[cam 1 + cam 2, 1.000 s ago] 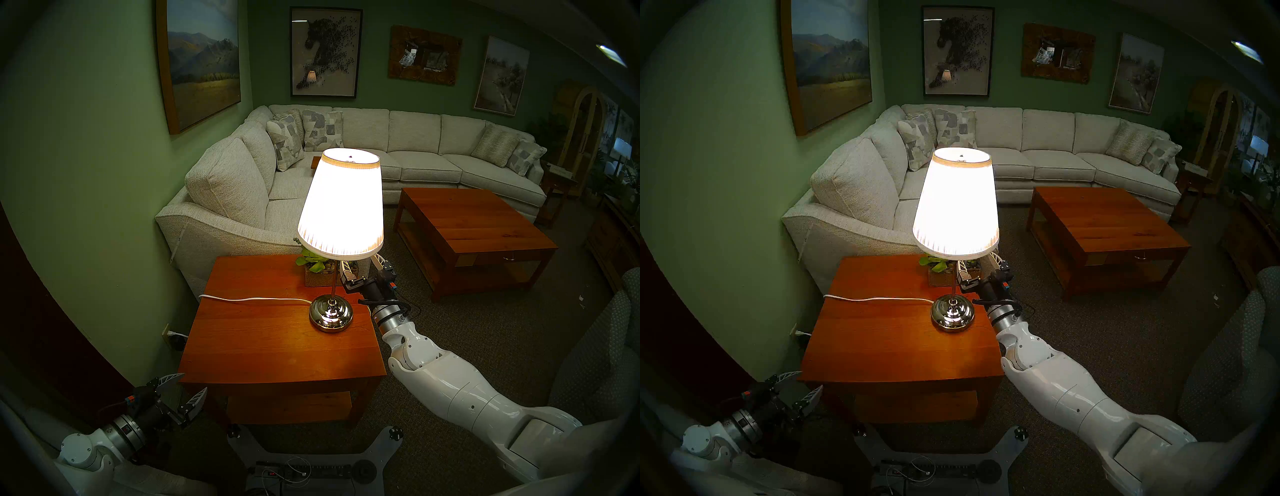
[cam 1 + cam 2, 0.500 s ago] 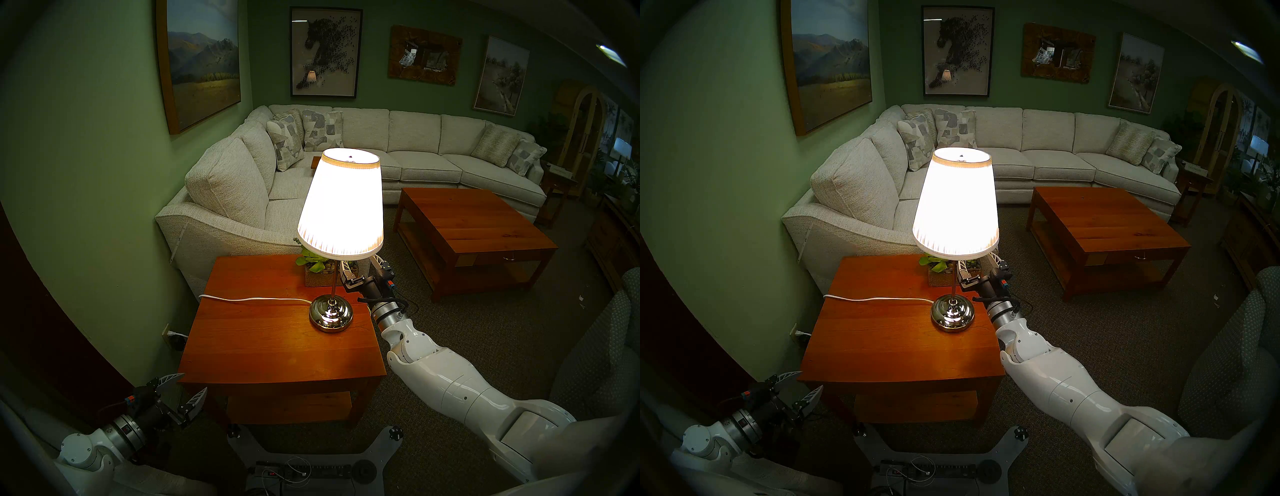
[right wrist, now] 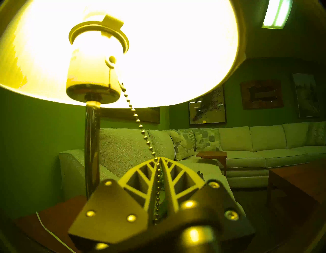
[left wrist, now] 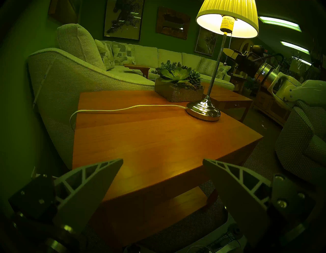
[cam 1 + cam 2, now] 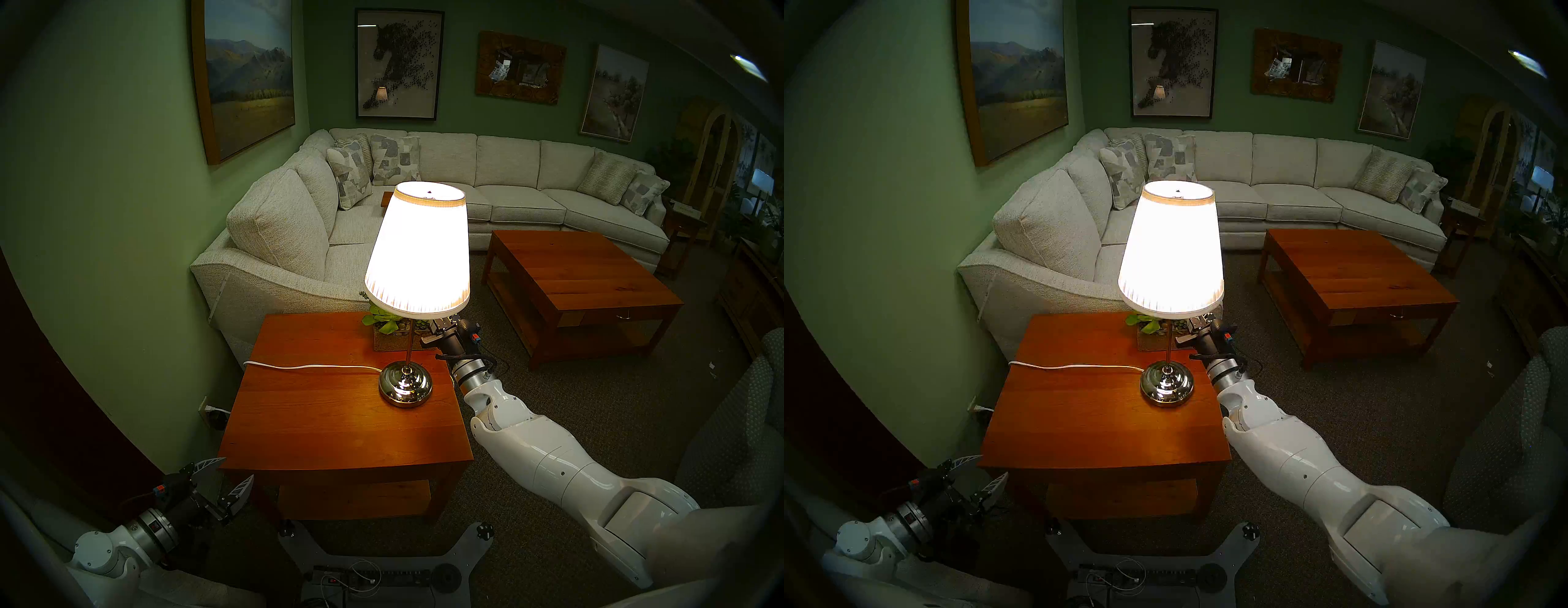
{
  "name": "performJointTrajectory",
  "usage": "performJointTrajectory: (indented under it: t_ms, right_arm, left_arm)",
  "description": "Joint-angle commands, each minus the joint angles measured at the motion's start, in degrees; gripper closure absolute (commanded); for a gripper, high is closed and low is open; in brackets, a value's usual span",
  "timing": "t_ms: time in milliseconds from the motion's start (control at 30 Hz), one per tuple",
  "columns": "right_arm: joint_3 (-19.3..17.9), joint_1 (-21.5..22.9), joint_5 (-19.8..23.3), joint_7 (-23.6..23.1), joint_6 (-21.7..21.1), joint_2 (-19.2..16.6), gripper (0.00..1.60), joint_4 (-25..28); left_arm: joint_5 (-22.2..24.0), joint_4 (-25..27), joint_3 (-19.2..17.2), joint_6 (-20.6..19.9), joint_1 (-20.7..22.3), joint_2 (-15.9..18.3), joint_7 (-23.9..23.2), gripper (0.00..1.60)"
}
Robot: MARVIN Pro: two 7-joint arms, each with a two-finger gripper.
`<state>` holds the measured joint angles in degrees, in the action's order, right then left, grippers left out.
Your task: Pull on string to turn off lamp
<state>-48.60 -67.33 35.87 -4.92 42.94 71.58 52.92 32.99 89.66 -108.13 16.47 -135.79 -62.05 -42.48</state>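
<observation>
The lamp (image 5: pixel 418 250) stands lit on the wooden side table (image 5: pixel 339 424), with a white pleated shade, thin chrome pole and domed chrome base (image 5: pixel 405 384). In the right wrist view the string (image 3: pixel 139 125), a thin beaded chain, runs taut and slanted from the socket (image 3: pixel 93 76) down into my right gripper (image 3: pixel 160 159), which is shut on it just right of the pole. In the head views the shade hides the tips of those fingers; the rest of the gripper (image 5: pixel 449 339) shows. My left gripper (image 5: pixel 237 469) is open and empty, low at the table's near left corner.
A succulent planter (image 5: pixel 392 335) sits behind the lamp. The white power cord (image 5: pixel 309 366) runs left across the table. A sofa (image 5: pixel 297 237) is behind, a coffee table (image 5: pixel 581 280) at the right, an armchair (image 5: pixel 738 424) at the far right.
My right gripper has gone in under the shade's rim, and its fingers, spread beside the pole before, are now shut on the chain. The lamp stays lit. The left arm has not moved.
</observation>
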Motion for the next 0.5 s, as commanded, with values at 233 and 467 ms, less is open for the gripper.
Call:
performJointTrajectory:
  t_ms: [233, 467]
  right_arm:
    - [0.8, -2.8, -0.5, -1.6, 4.2, 0.6, 1.60, 0.6]
    - [1.3, -4.2, -0.9, -2.0, 4.9, 0.9, 1.60, -0.2]
  left_arm:
    - [0.2, 1.2, -0.5, 0.2, 0.0, 0.1, 0.0, 0.00]
    - [0.2, 1.2, -0.5, 0.2, 0.0, 0.1, 0.0, 0.00]
